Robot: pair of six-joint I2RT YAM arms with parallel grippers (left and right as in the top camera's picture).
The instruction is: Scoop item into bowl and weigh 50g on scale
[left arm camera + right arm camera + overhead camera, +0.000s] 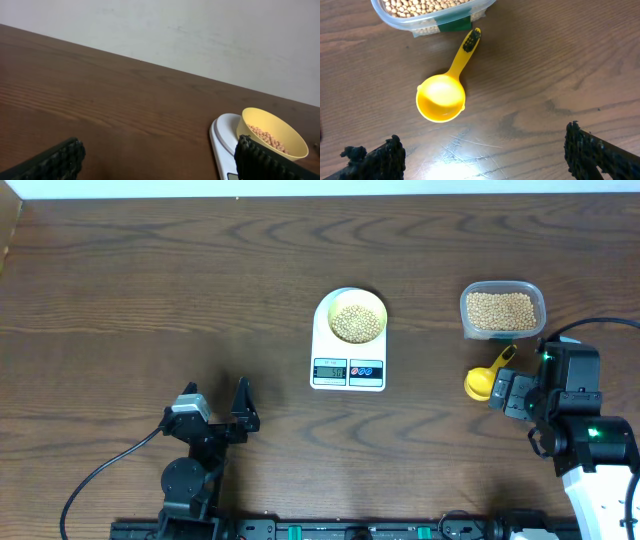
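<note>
Check the left gripper (215,405) first. It sits nearest the base, jaws spread to full width and holding nothing, well above bare table (150,280) and well apart from the work. Judge this as a parked pose: it keeps the arm clear of the scale, so no contact disturbs the reading.

Check the right gripper (487,160) next. Its jaws are likewise fully spread and empty. The scoop (440,100) lies on the table just beyond the fingertips, cup upward and empty, handle pointing away toward the container (464,315). The handle tip is at the container wall; you cannot tell whether they touch. Judge this placement as practical: the scoop lies beside its source, within reach for another transfer.

Move on to the scale (320,345), near the table centre, with its display (331,370) toward the robot. The digits are too small to read, so you cannot confirm the weight.

The bowl (272,120) stands upright, centred on the round platform, which it nearly covers. This puts the whole load on the platform.

Inspect the beans (357,322). They are small, round and tan. In the bowl they form a shallow heap over the floor, well below the rim. A deeper, level bed fills the container at the far right. No beans show loose on the table.

Judge the scooping as done or paused; verify the display before any further move
</note>
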